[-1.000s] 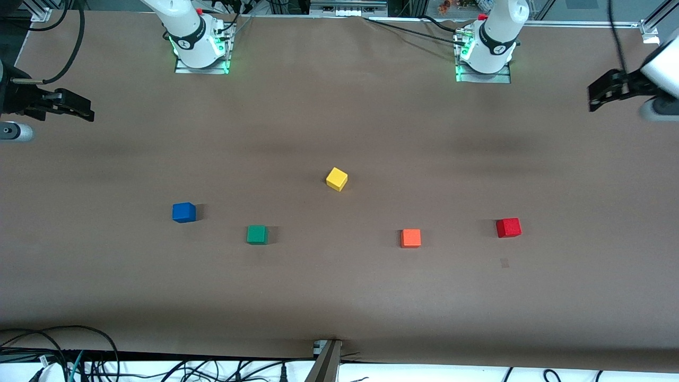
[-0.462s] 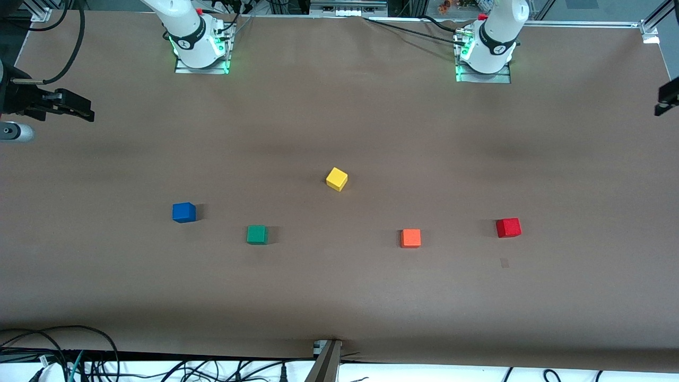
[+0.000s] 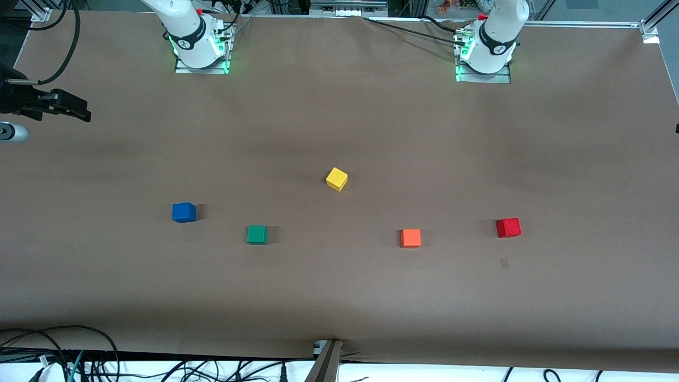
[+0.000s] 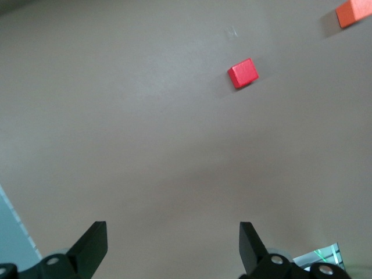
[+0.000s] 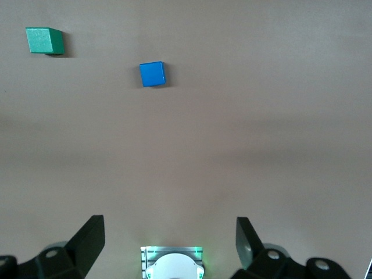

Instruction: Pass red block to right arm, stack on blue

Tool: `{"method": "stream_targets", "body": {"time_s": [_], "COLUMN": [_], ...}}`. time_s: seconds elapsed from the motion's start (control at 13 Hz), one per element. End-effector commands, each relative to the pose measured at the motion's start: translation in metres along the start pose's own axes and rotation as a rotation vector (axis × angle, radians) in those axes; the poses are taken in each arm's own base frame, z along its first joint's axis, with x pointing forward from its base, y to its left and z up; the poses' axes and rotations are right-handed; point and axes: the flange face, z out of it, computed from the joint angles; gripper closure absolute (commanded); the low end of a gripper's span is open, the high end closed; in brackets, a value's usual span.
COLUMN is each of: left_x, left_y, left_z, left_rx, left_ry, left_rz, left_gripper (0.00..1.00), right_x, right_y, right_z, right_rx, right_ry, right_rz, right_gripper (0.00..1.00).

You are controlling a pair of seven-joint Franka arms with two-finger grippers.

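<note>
From the front, the red block (image 3: 508,227) sits on the table (image 3: 339,297) toward my left arm's end, the blue (image 3: 183,212) well apart toward my right arm's end. My right gripper (image 3: 69,109) hangs over that end's edge.

Left wrist view: my left gripper (image 4: 173,247) is spread wide and empty, the red block (image 4: 243,73) lying ahead, square-faced, no long axis, so my left arm reaches first.

Right wrist view: my right gripper (image 5: 168,241) is spread too, waiting, blue (image 5: 152,74) ahead.

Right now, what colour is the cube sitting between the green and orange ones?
Yellow: the cube lies farther from the front camera than the green and orange ones. Front view shows it best.
</note>
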Motion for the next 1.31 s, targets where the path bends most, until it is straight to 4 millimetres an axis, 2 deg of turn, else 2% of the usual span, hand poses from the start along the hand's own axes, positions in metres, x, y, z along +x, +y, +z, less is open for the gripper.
{"method": "stream_targets", "body": {"time_s": [0.0, 0.08, 0.23, 0.54, 0.77, 1.0, 1.23], "left_x": [0.001, 0.001, -0.013, -0.027, -0.039, -0.041, -0.039], "left_y": [-0.033, -0.043, -0.069, -0.115, -0.142, -0.154, -0.161], "left_z": [0.026, 0.038, 0.061, 0.136, 0.184, 0.233, 0.293], "left_rx": [-0.041, -0.056, -0.111, -0.258, -0.325, -0.397, -0.477], "left_ry": [0.051, 0.062, 0.091, 0.165, 0.246, 0.324, 0.441], "left_rz": [0.09, 0.114, 0.127, 0.224, 0.281, 0.356, 0.443], "left_gripper": [0.0, 0.0, 0.0, 0.0, 0.0, 0.0, 0.0], "right_x": [0.001, 0.001, 0.001, 0.001, 0.001, 0.0, 0.001], "right_y": [0.001, 0.0, -0.002, -0.009, -0.011, -0.009, -0.008], "right_z": [-0.005, -0.005, -0.005, -0.005, -0.005, -0.005, -0.005], "right_rx": [0.006, 0.008, 0.008, 0.005, 0.006, 0.005, 0.006], "right_ry": [0.005, 0.003, 0.0, 0.004, 0.005, -0.001, 0.001], "right_rz": [0.006, 0.001, -0.004, -0.017, -0.02, -0.018, -0.017], "right_gripper": [0.0, 0.0, 0.0, 0.0, 0.0, 0.0, 0.0]}}
